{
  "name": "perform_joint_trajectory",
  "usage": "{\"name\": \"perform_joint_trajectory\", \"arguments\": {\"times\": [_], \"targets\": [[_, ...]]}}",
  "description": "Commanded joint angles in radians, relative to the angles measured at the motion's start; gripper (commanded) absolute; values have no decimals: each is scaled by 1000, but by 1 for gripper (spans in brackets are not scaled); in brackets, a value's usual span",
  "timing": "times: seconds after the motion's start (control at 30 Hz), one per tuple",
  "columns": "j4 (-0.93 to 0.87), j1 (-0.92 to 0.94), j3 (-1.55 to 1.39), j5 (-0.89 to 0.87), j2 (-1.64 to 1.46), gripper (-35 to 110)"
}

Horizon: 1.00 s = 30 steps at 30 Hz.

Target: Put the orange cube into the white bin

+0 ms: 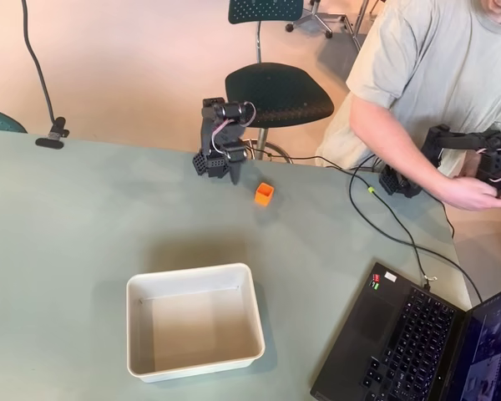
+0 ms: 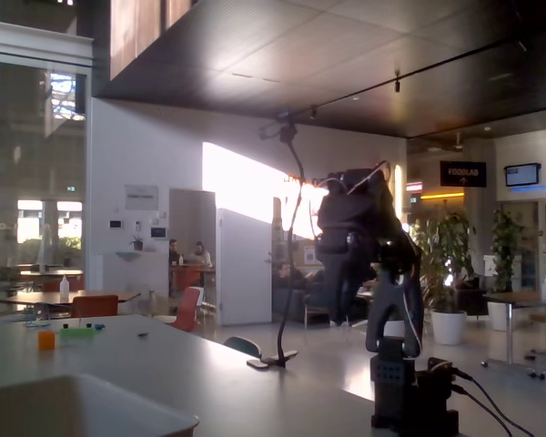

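On the green table, the folded arm's claw, grip unclear, points down beside the orange cube.

Black arm stands at the right on its base, folded up and dark against the bright hall behind (too backlit to make out the gripper). White bin rim sits bottom left. Far left on the table, a tiny orange cube. A gooseneck stand rises at the table's edge.
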State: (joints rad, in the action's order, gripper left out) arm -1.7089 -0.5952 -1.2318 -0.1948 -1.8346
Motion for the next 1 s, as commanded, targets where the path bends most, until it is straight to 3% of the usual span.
{"name": "perform_joint_trajectory", "arguments": {"times": [0.0, 0.27, 0.73, 0.97], "targets": [[-3, -100, 29, 6, 20, 2], [-3, -321, 29, 2, 61, 10], [-5, -472, -115, 3, 63, 78], [-5, -479, -308, 2, 64, 99]]}}
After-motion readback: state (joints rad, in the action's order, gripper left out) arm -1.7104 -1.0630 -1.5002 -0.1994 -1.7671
